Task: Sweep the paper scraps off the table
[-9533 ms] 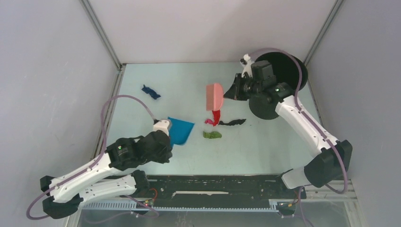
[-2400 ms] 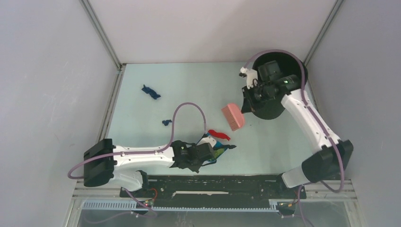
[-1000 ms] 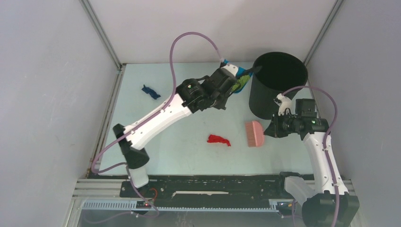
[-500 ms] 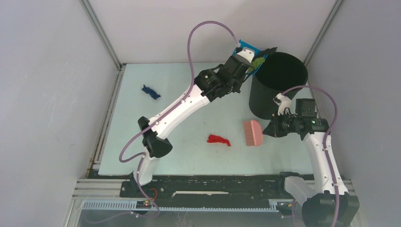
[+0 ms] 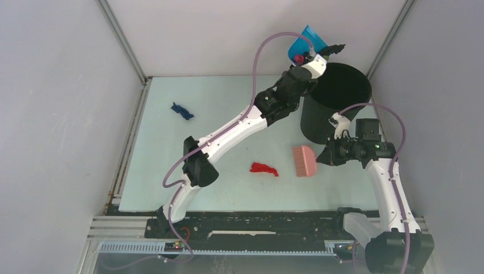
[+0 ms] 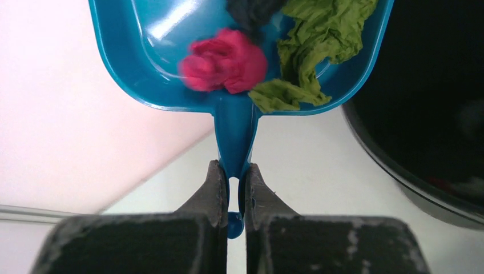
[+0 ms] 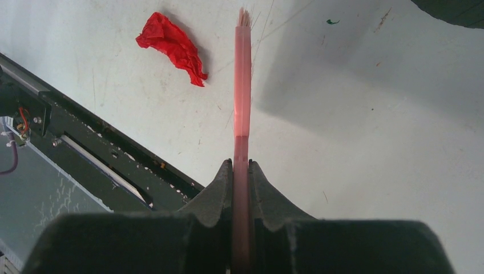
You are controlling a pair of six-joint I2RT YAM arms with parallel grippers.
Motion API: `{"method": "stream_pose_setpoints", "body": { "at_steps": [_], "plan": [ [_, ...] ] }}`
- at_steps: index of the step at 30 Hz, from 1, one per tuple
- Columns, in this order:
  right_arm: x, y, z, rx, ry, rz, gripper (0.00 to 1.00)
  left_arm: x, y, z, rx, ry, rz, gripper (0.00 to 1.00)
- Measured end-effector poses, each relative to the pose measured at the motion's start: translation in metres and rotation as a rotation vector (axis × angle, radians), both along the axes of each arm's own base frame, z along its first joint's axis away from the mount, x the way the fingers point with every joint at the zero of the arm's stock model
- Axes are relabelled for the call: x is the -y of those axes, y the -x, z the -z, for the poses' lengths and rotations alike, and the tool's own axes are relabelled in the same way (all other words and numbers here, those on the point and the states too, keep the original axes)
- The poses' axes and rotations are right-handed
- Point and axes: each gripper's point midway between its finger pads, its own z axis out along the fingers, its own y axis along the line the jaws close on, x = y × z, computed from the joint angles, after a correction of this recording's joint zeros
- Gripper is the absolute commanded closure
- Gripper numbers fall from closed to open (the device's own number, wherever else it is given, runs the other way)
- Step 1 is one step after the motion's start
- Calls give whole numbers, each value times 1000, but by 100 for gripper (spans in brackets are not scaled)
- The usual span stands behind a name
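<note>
My left gripper (image 5: 312,59) (image 6: 231,171) is shut on the handle of the blue dustpan (image 5: 305,48) (image 6: 171,68), raised at the rim of the black bin (image 5: 337,100). In the pan lie a magenta scrap (image 6: 225,60), a green scrap (image 6: 311,48) and a dark scrap (image 6: 251,11). My right gripper (image 5: 325,157) (image 7: 241,168) is shut on the pink hand brush (image 5: 305,161) (image 7: 242,85), low over the table (image 5: 228,114). A red scrap (image 5: 263,169) (image 7: 171,45) lies left of the brush. A dark blue scrap (image 5: 181,111) lies at the far left.
The black bin (image 6: 434,103) stands at the table's back right corner. Grey walls close in the left, back and right sides. The black base rail (image 5: 257,225) (image 7: 85,148) runs along the near edge.
My left arm has lifted the loaded dustpan higher and to the right, up to the bin's rim. The right arm and brush have moved lower and towards the near edge.
</note>
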Motion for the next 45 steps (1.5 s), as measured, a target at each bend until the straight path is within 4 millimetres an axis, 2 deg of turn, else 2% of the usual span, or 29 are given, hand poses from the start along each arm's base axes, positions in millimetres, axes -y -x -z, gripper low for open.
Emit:
{"method": "stream_pose_setpoints", "body": {
  "at_steps": [5,10,13,25,32,38,42,45],
  "plan": [
    [-1,0,1,-6,0,-5,100,4,-23,-5,189,-175,-25,100],
    [-2,0,3,-14,-1,-11,100,13,-37,21,275,-365,-29,100],
    [-3,0,3,-17,-2,-14,100,12,-38,33,316,-476,-39,100],
    [-9,0,11,-64,-23,-45,100,7,-35,23,493,-602,-90,100],
    [-9,0,11,-63,-25,-47,100,3,-34,15,523,-586,-121,100],
    [-9,0,11,-62,-25,-47,100,-5,-34,12,502,-494,-159,100],
    [-9,0,10,-56,-24,-45,100,-13,-32,0,461,-400,-164,100],
    [-9,0,9,-55,-25,-46,100,-21,-26,-18,403,-297,-126,100]
  ]
}}
